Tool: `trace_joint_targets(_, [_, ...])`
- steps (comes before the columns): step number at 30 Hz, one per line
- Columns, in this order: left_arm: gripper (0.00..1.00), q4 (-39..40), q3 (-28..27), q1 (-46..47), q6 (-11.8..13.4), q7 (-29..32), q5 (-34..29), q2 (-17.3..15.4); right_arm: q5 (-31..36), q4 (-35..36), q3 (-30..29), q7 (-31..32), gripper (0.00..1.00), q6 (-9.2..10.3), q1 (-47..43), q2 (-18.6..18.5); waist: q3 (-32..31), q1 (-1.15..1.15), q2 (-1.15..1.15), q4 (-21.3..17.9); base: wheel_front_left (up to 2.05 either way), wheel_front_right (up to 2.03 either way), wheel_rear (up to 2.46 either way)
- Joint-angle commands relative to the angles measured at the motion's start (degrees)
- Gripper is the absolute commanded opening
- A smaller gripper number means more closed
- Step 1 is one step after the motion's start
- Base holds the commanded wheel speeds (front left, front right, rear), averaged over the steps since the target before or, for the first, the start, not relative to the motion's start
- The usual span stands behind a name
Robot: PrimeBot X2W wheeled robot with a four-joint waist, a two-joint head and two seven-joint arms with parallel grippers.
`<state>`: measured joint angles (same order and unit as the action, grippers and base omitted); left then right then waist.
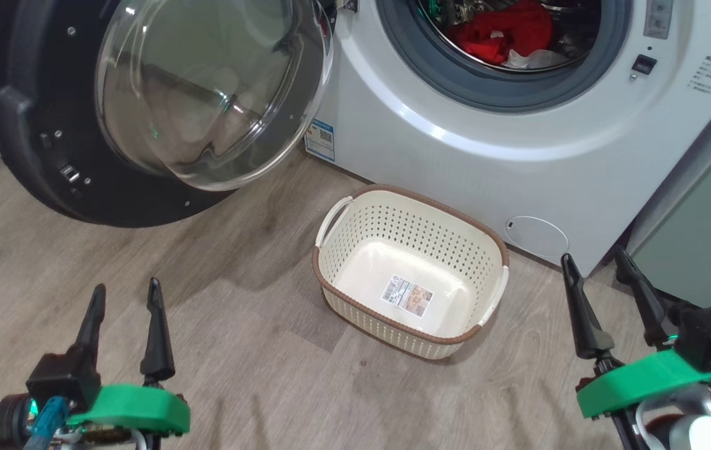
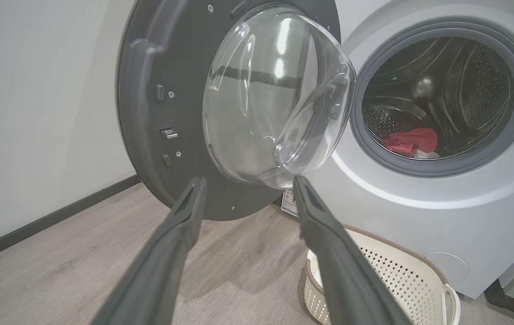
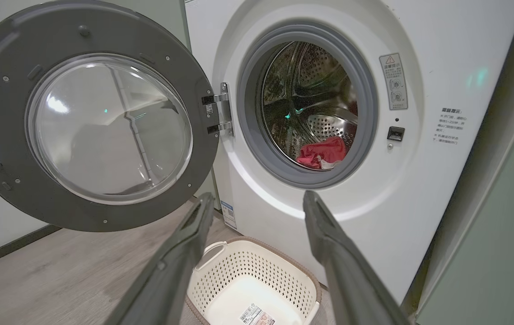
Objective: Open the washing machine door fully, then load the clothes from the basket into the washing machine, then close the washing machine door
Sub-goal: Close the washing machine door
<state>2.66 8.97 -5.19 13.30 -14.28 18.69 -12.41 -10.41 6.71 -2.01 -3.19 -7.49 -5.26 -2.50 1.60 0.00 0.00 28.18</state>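
Gaping open, the round black-rimmed glass washing machine door awaited closing; the red clothes lay inside the white washing machine, the cream perforated plastic basket sat empty, and the left gripper and right gripper hung spread, holding nothing.

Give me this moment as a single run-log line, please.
washing machine door: fully open | clothes: in drum | basket: empty, on floor | left gripper: open, empty | right gripper: open, empty | remaining: close door
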Motion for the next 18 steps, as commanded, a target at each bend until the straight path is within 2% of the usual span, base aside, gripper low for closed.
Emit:
trace_joint_targets(1, [1.00,2.1,-2.5,1.7,0.2,-0.7,0.4,0.1,-0.1,1.7,1.4,0.1,1.00,0.00,1.7,-0.4,0.1,0.00,0.00,-0.1,0.00,0.00,0.00])
trace_joint_targets(14, [1.00,1.5,-3.0,1.5,0.0,-0.7,-0.1,0.6,-0.1,1.4,1.4,0.2,1.00,0.00,1.6,-0.4,0.1,0.00,0.00,-0.7,0.00,0.00,0.00])
trace_joint_targets(15, [0.46,1.4,-3.0,1.5,0.0,-0.7,-0.1,0.6,-0.2,1.4,1.4,0.1,1.00,0.00,1.6,-0.4,0.1,0.00,0.00,-0.7,0.00,0.00,0.00])
trace_joint_targets(16, [0.00,1.4,-3.0,1.4,-0.1,-0.7,-0.1,0.6,-0.2,1.4,1.4,0.1,1.00,0.00,1.5,-0.4,0.1,0.00,0.00,-0.7,0.00,0.00,0.00])
trace_joint_targets(18, [0.00,1.2,-2.9,1.4,-0.1,-0.7,0.0,0.5,-0.2,1.4,1.4,0.1,1.00,0.00,1.5,-0.4,0.1,0.00,0.00,-0.6,0.00,0.00,0.00])
